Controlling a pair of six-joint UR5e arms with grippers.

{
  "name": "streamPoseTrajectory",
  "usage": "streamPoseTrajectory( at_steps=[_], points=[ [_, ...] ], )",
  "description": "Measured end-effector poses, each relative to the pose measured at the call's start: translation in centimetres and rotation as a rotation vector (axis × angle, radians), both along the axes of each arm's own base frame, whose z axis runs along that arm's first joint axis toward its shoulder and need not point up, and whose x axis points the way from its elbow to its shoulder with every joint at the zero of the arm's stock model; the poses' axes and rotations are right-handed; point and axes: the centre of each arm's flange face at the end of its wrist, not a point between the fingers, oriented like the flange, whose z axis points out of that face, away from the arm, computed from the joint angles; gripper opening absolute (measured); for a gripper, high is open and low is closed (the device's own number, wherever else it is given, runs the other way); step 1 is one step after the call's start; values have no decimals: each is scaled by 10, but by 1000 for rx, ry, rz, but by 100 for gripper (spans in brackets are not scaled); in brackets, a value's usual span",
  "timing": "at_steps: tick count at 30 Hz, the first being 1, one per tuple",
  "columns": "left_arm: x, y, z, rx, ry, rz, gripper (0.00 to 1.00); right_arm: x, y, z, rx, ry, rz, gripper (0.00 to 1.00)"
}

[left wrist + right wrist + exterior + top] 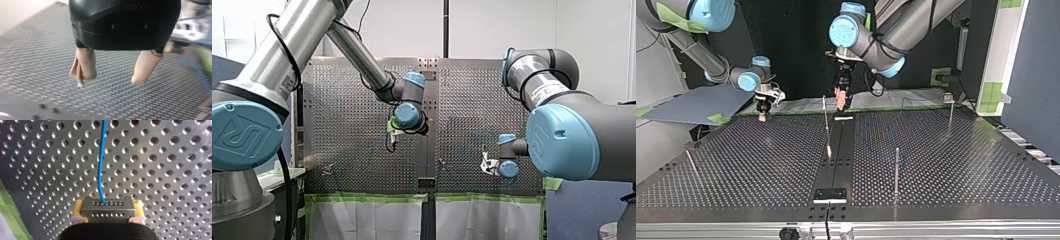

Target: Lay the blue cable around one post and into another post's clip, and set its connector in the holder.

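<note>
Clamping the connector [108, 206], the right tool [108, 210] has the blue cable [101, 165] running ahead over the bench [170, 170], while the left tool [109, 79] hangs wide and empty; leading it round a post [896, 167] looks next.

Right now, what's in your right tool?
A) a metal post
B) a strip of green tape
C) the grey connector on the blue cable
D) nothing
C: the right wrist view shows the grey connector clamped in my right tool, with the blue cable running out of it across the table.
</note>
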Motion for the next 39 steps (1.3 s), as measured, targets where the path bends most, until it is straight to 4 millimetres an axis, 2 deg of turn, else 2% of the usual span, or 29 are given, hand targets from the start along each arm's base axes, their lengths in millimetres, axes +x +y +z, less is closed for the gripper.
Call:
streamPoseTrajectory(
  at_steps=[10,18,22,25,29,34,39],
  points=[
    [-2,13,48,-130,-53,86,100,-4,-2,0,-3,2,0,0],
    [-2,24,89,-262,-126,162,100,-16,-7,0,0,-2,-18,0],
    [1,34,111,-339,-172,207,100,-20,-8,-1,3,0,-24,0],
    [0,45,120,-375,-187,244,100,-22,-9,-1,2,-1,-27,0],
    [1,62,125,-420,-207,297,100,-22,-9,-1,1,-3,-27,0],
    [9,85,117,-464,-220,361,100,-23,-9,-1,4,-3,-27,0],
    [21,99,113,-498,-220,376,100,-22,-9,-2,7,-6,-27,0]
  ],
)
